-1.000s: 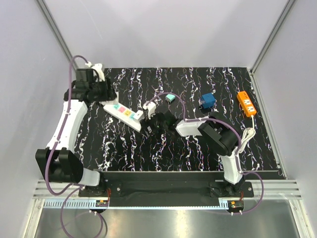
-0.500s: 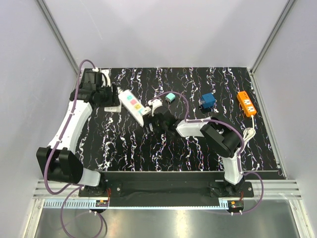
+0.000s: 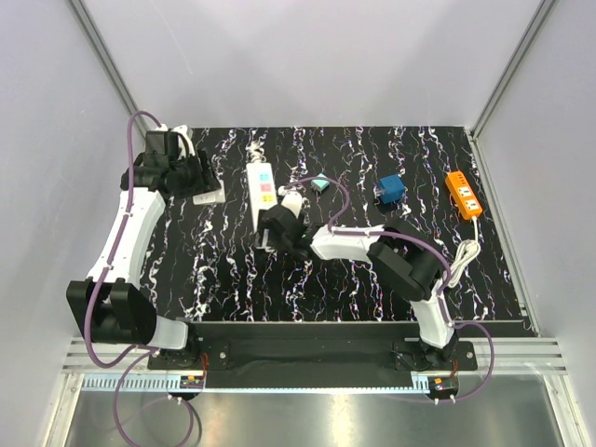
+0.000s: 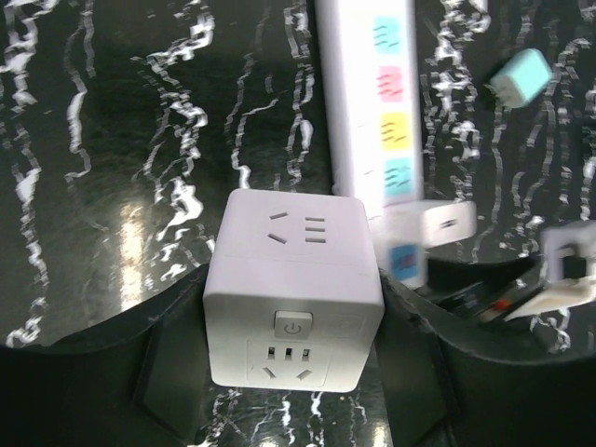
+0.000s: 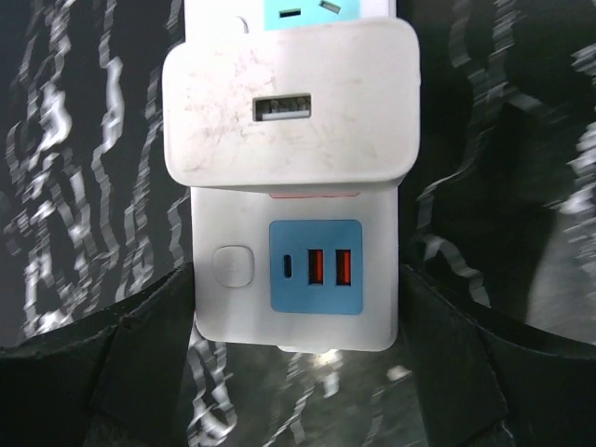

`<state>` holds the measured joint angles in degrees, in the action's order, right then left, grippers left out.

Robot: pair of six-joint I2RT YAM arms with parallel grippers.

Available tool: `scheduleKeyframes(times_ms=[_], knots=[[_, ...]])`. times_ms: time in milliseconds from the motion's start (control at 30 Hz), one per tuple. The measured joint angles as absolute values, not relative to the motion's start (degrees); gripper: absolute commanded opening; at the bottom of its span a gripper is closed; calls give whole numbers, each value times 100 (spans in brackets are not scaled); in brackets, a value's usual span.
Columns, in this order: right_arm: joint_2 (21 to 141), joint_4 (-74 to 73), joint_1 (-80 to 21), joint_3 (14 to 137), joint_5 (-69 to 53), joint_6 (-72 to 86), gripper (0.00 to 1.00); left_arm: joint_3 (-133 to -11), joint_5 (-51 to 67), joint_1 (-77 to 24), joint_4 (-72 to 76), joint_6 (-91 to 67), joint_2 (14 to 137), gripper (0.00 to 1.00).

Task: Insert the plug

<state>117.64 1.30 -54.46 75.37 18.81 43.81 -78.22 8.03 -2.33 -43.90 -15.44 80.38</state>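
Note:
A white power strip [image 3: 263,189] with coloured sockets lies lengthwise on the black marbled table. A white USB charger plug [image 5: 289,110] sits in a socket near the strip's near end. My right gripper [image 5: 296,321] is shut on that end, one finger on each side of the blue USB panel [image 5: 315,265]. From above, the right gripper [image 3: 276,233] is at mid-table and the charger [image 3: 291,199] stands just behind it. My left gripper [image 4: 293,358] is shut on a white cube socket [image 4: 293,284] at the back left [image 3: 208,193]. The strip [image 4: 371,102] runs past the cube's right side.
A small teal plug [image 3: 320,183] lies just right of the strip. Further right are a blue cube adapter [image 3: 390,190] and an orange power strip [image 3: 463,194], whose white cable [image 3: 466,253] trails toward the front. Grey walls close in the table.
The power strip has swung from a diagonal to nearly straight front-to-back, its far end moving right away from the left gripper. My right gripper moved left with the near end.

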Motion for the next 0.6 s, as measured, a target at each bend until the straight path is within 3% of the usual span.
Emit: scheduleKeyframes(times_ms=[67,100,233,333,600], knots=[[11782,-1,-5601,7684,1767,4541,50,-7822,978,-248,-4338,-1522,8036,0],[11782,-40,-5655,7736,1697,4600,38,-7822,1041,-257,-4324,-1496,8034,0],[11782,-71,-5728,7819,1557,4630,19,-7745,1092,-276,-4270,-1441,7979,0],[11775,-71,-5721,7756,1584,4311,12,-7658,1125,-279,-4274,-1393,7926,0],[10847,1028,-5564,5981,373,1278,14,-7570,1024,-279,-4281,-1194,7811,0]])
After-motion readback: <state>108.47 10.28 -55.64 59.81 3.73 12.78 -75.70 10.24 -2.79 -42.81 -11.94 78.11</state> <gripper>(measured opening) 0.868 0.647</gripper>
